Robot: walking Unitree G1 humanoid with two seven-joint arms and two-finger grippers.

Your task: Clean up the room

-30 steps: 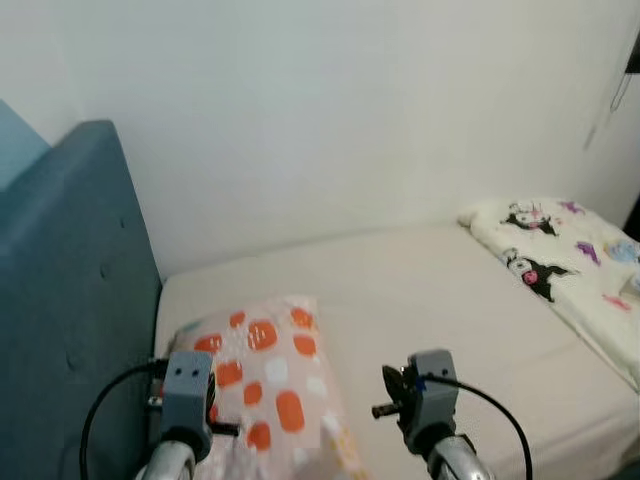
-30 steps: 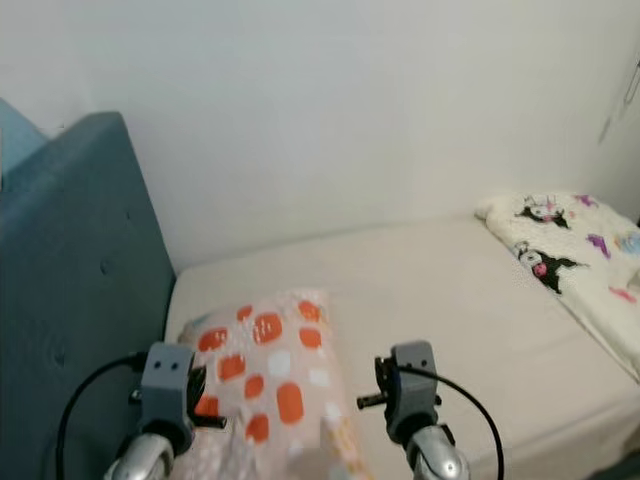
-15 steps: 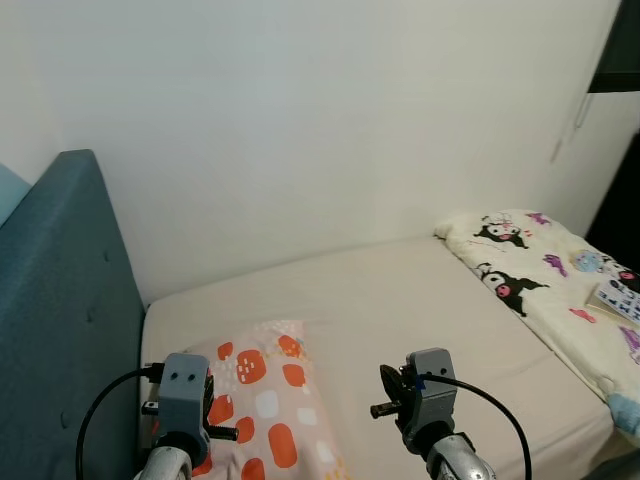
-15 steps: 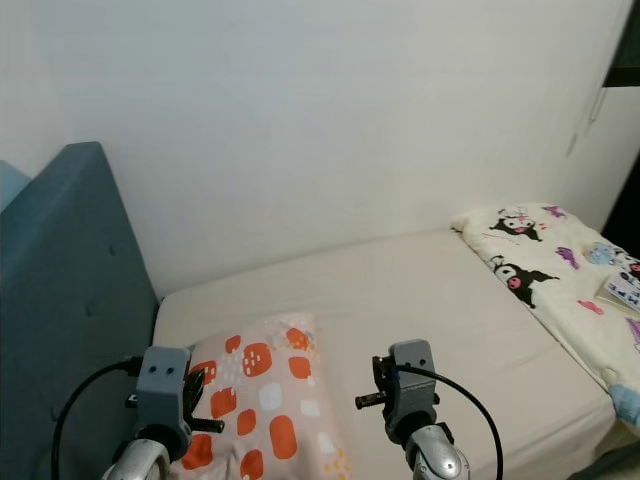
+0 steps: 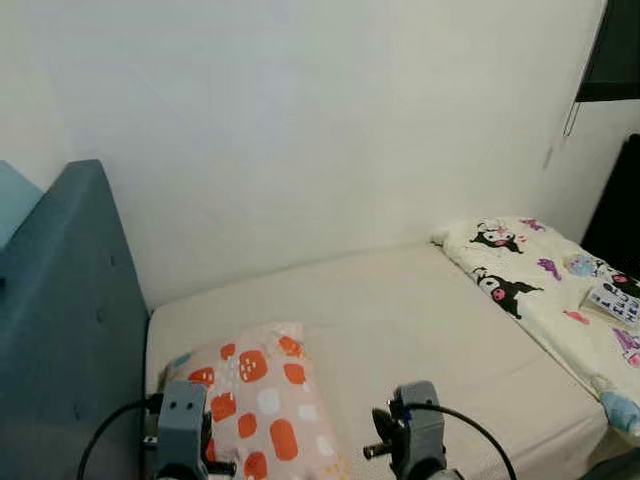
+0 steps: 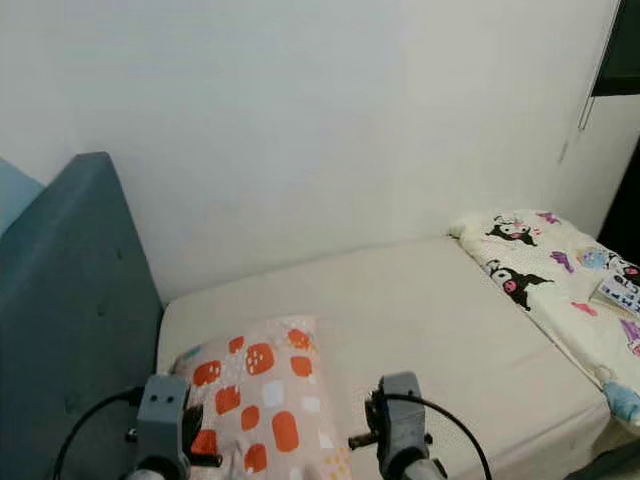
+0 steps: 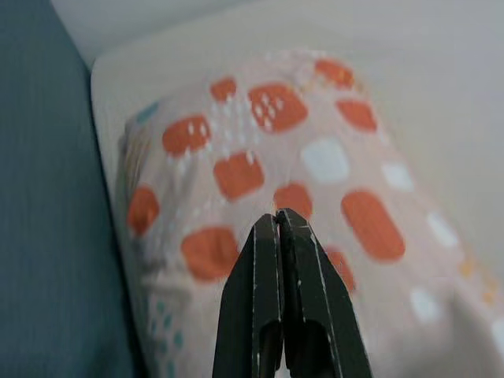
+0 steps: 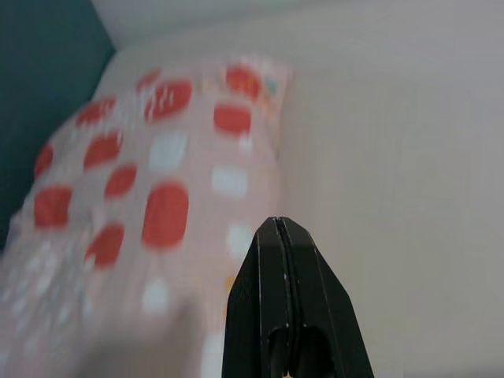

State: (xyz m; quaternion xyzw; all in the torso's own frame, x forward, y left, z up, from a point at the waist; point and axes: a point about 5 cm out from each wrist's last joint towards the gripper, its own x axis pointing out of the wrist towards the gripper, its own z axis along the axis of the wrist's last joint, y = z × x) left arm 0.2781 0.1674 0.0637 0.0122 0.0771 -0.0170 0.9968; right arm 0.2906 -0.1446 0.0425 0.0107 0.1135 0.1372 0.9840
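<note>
A pink pillow (image 5: 258,390) with orange and white squares lies at the head of a beige bed (image 5: 420,320), beside the teal headboard (image 5: 60,330). My left gripper (image 7: 278,222) hangs shut over the pillow (image 7: 260,150), nothing between its fingers. My right gripper (image 8: 277,228) is shut too, above the pillow's edge (image 8: 157,189) and the bare mattress. Both wrists (image 5: 183,425) (image 5: 415,440) show low at the bottom of the eye views.
A cream blanket (image 5: 545,285) printed with cartoon figures covers the bed's right end, with a small patterned item (image 5: 615,300) on it. A white wall runs behind the bed. A dark panel (image 5: 612,50) stands at the upper right.
The camera has tilted up and turned slightly, so more wall and the blanket's far end show. Both wrists sit lower in the picture. The pillow has not moved on the bed.
</note>
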